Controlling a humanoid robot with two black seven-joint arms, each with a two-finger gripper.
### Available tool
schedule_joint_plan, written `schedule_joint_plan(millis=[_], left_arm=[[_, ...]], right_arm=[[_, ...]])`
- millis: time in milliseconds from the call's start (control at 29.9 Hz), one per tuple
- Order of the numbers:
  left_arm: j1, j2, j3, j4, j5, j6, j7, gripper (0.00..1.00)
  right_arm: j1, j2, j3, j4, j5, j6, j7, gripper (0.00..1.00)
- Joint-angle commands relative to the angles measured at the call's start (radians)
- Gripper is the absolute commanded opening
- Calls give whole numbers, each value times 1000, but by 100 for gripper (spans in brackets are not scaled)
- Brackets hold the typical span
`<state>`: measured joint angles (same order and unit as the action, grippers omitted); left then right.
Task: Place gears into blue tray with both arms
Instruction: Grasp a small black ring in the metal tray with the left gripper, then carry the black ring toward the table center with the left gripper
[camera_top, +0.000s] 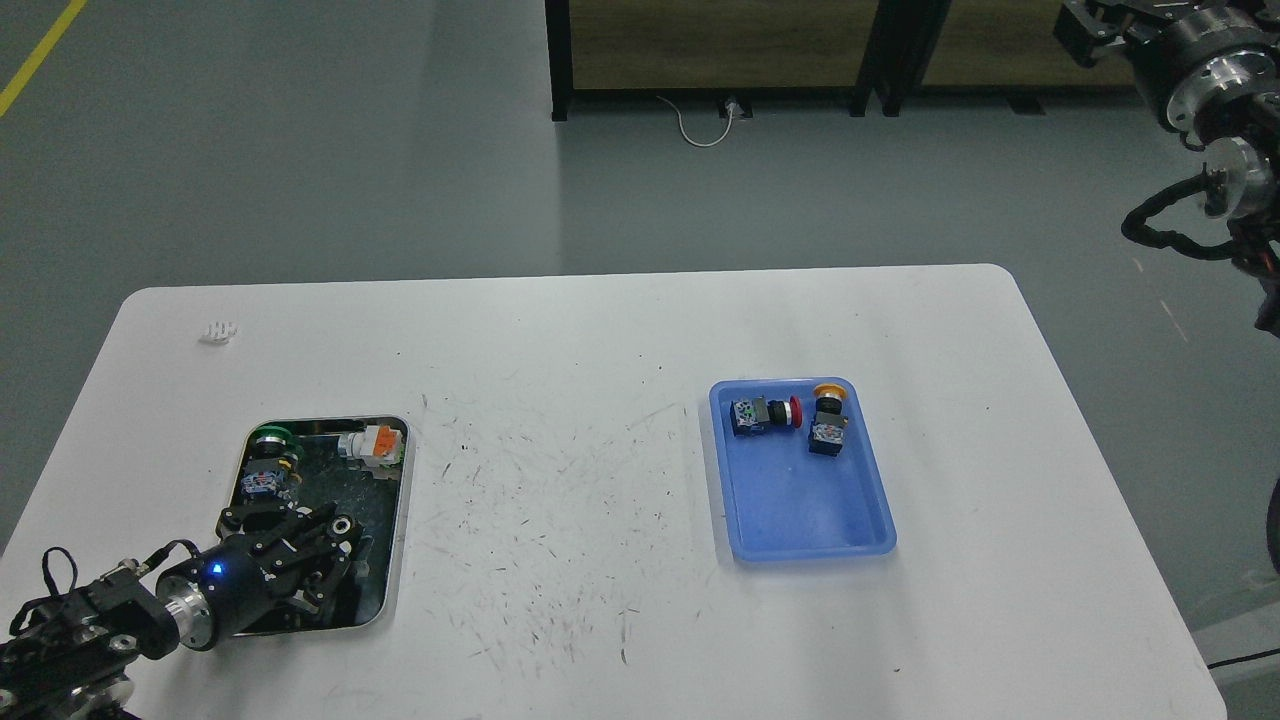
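Surface: white scratched table (560, 480) on a grey floor.
Left gripper (300, 545): low over the steel tray (400, 500), fingers spread; whether they grip anything, I cannot tell.
Steel tray: holds a green-capped switch (268, 460) and an orange part (375, 442).
Blue tray (800, 500): well to the right, holding a red-capped switch (765, 414) and a yellow-capped switch (828, 420).
Right arm (1200, 80): raised at the upper right, gripper state unclear.

Grey smooth concrete floor (350, 150), yellow painted line (40, 55) far left; black-framed wooden shelving unit (720, 50) at back, white cable (700, 125) beneath; white scuffed worktop (560, 400).
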<state>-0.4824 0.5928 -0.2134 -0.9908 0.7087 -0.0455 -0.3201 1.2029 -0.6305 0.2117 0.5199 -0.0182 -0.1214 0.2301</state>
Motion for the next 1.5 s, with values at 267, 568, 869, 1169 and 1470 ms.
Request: schedule_joint_plan(millis=[267, 568, 869, 1169, 1470], left_arm=[[-12, 5, -15, -14, -1, -31, -2, 26], [-105, 59, -24, -43, -37, -103, 18, 26], [-263, 65, -3, -156, -35, -165, 113, 26], [-390, -154, 147, -170, -26, -162, 151, 27], [-410, -407, 268, -65, -14, -151, 161, 27]], right_arm=[[0, 0, 0, 0, -2, -4, 0, 100], [-5, 2, 0, 0, -2, -4, 0, 100], [-8, 2, 0, 0, -2, -6, 0, 100], [-8, 5, -23, -1, -2, -6, 2, 100], [4, 55, -57, -1, -2, -34, 3, 100]])
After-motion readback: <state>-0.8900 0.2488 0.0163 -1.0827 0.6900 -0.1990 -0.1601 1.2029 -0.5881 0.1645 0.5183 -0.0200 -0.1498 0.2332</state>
